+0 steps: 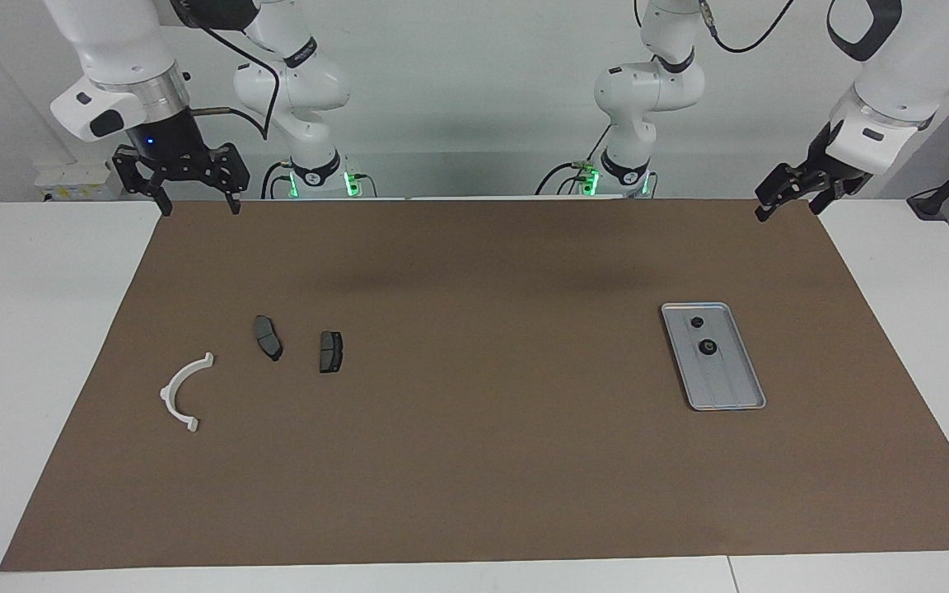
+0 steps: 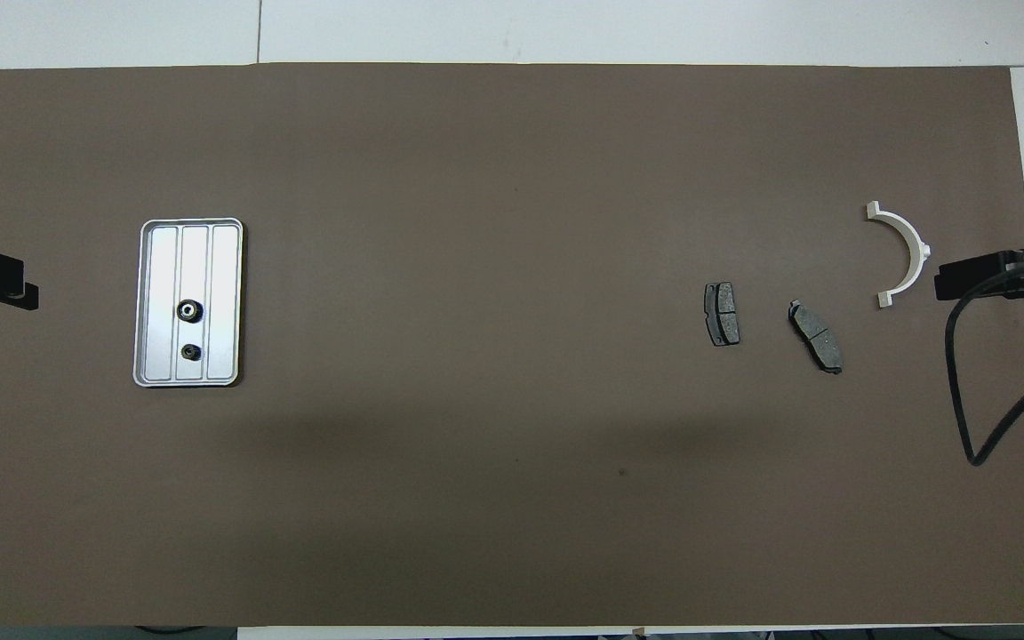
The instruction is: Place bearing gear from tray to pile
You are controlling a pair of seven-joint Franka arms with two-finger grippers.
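Two small dark bearing gears [image 1: 706,347] lie in the tray [image 1: 734,395] toward the left arm's end of the worktop [image 1: 474,461], well apart from the raised left end effector [image 1: 787,202], fingers unclear, and the wide-open right end effector [image 1: 194,202].

High facing, steep overhead; shared mat [image 1: 474,461]

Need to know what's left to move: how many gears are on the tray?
2, both on the tray, in its half nearer the robots: the larger gear and, nearer the robots, the smaller gear. None seems hidden.
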